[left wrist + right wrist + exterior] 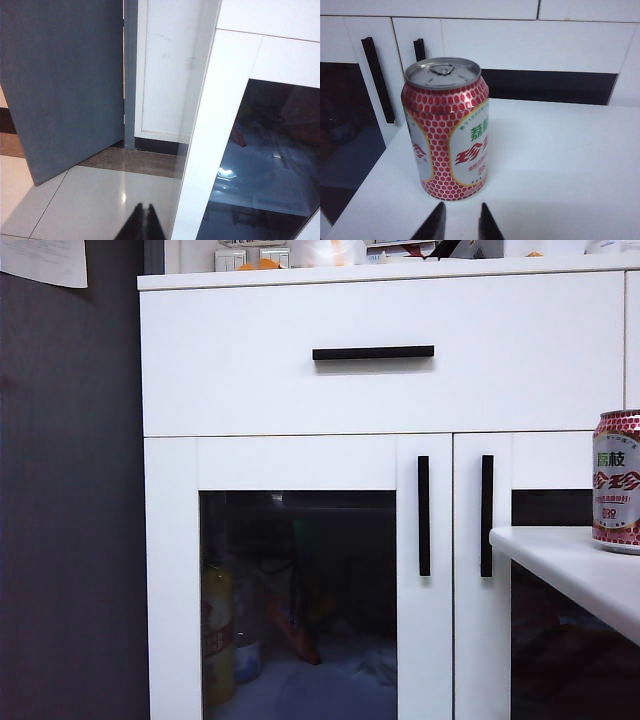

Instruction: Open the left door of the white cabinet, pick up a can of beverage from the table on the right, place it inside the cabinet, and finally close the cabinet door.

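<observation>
The white cabinet [380, 390] fills the exterior view. Its left door [300, 462] is closed, with a dark glass panel and a vertical black handle [424, 515]. The red-and-white can [616, 480] stands upright on the white table [570, 560] at the right. Neither gripper shows in the exterior view. In the right wrist view the can [447, 130] stands just ahead of my right gripper [462, 206], whose jaws are slightly open with nothing between them. My left gripper [144, 207] is shut and empty, high above the floor beside the left door's frame [215, 150].
A drawer with a horizontal black handle [373, 352] sits above the doors. The right door's handle [487, 515] is next to the table's edge. A grey door [65, 85] and tiled floor [100, 200] lie left of the cabinet. A yellow bottle [217, 630] shows behind the glass.
</observation>
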You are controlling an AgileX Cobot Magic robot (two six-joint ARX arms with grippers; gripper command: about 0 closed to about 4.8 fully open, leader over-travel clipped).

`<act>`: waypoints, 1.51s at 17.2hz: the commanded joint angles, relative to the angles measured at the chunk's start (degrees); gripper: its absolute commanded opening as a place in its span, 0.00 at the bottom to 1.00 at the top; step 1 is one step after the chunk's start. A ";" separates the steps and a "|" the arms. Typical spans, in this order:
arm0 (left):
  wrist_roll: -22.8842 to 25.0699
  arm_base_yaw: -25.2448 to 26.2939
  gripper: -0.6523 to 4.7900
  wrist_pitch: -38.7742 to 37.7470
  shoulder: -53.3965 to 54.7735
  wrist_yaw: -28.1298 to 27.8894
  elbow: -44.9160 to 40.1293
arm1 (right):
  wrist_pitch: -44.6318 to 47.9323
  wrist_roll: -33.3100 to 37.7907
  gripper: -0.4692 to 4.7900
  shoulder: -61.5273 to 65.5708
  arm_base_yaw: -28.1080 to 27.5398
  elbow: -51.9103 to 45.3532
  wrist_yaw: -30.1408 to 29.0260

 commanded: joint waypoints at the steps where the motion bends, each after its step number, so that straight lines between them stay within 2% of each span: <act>1: 0.17 -0.09 0.12 1.66 0.02 0.26 0.11 | 1.05 -0.11 0.26 -0.02 0.02 -0.04 -0.15; 5: 0.00 -0.09 0.12 1.62 0.02 0.24 0.09 | 1.07 -0.11 0.26 -0.02 0.04 -0.04 -0.13; 6: -0.02 -0.09 0.12 1.77 0.02 0.24 0.09 | 1.27 -0.11 0.30 -0.02 0.04 0.00 -0.11; 7: -0.76 -0.11 0.35 2.27 0.02 0.24 0.15 | 1.57 0.55 0.61 -0.02 0.04 1.03 -0.28; 8: -4.17 -0.11 0.73 3.28 0.02 0.24 0.31 | 0.90 0.66 0.85 -0.02 0.17 3.26 -0.33; 9: -7.85 -0.11 0.99 4.39 0.02 0.42 0.74 | -0.04 0.63 0.89 -0.02 0.31 6.08 -0.35; 11: -11.58 -0.11 1.00 7.41 0.02 5.68 2.64 | -1.81 0.52 0.89 -0.02 0.28 12.37 -0.46; 12: -11.54 -0.11 1.00 10.51 0.02 12.90 5.22 | -2.58 0.15 0.89 0.35 0.28 17.81 -0.44; 14: -11.69 -0.11 1.00 10.84 0.02 17.66 10.01 | -3.85 -1.27 1.00 2.69 0.31 23.61 -0.63; 16: -12.70 -0.11 1.00 10.58 0.85 20.81 14.86 | -4.09 -1.55 1.00 6.86 0.28 29.05 -4.52; 17: -16.26 -0.11 1.00 10.58 3.26 25.38 19.04 | -4.20 -1.46 1.00 11.85 0.28 33.94 -8.33; 18: -18.86 -0.11 1.00 10.54 5.79 27.65 22.08 | -4.83 -1.40 1.00 16.37 0.28 38.05 -10.23; 20: -22.25 -0.17 1.00 10.69 10.80 29.94 26.88 | -5.18 -1.40 1.00 21.99 0.28 42.93 -12.66; 23: -22.49 -1.81 1.00 11.43 18.62 34.60 33.42 | -4.96 -0.96 1.00 27.65 0.33 49.20 -16.50; 25: -21.99 -5.22 1.00 11.34 24.68 35.17 37.09 | -5.18 -0.79 1.00 29.53 0.31 52.33 -17.77; 26: -21.66 -8.81 1.00 11.43 29.00 33.70 38.95 | -5.44 -0.79 1.00 30.10 0.28 53.77 -17.59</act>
